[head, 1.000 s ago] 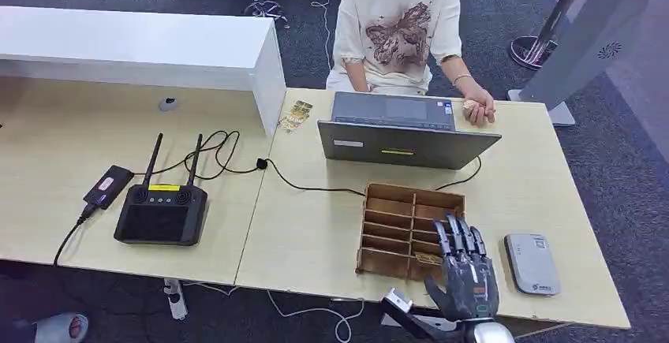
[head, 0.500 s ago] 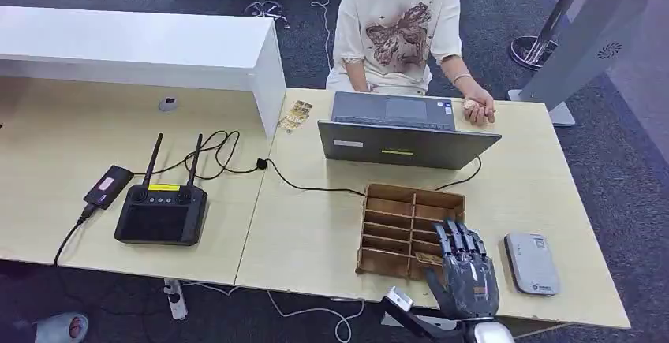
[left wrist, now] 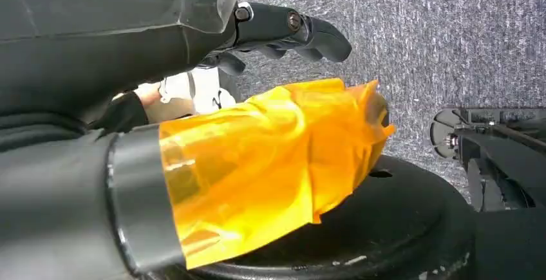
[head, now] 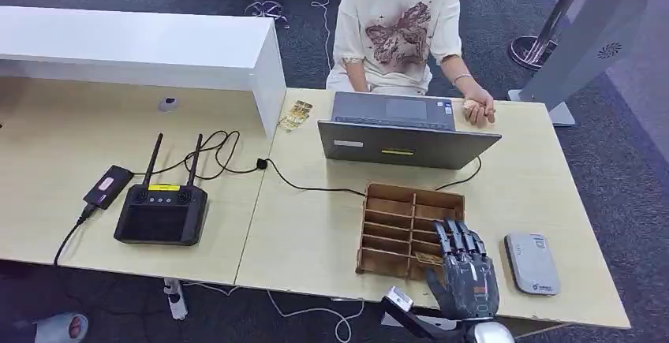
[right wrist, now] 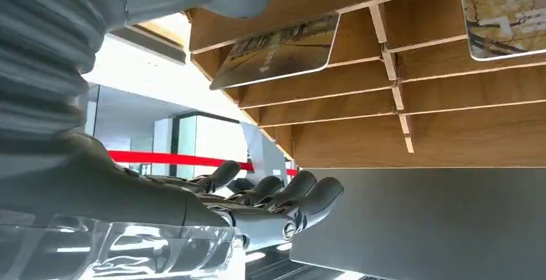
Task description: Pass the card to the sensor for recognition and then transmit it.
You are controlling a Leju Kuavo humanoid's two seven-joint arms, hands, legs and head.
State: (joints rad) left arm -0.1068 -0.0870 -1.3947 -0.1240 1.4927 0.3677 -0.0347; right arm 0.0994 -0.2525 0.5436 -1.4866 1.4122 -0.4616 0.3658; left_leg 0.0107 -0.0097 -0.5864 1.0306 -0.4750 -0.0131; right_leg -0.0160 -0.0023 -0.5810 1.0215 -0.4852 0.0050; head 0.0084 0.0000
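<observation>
Right robot hand (head: 465, 274) empty over wooden rack (head: 398, 221)

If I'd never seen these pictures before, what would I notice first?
Probably the robot's dark, shiny right hand, fingers spread over the near right corner of a wooden box of little compartments on the pale table. A patterned card sits in one slot by the thumb. Behind the box, a person in a cream butterfly T-shirt sits at a grey laptop.
</observation>
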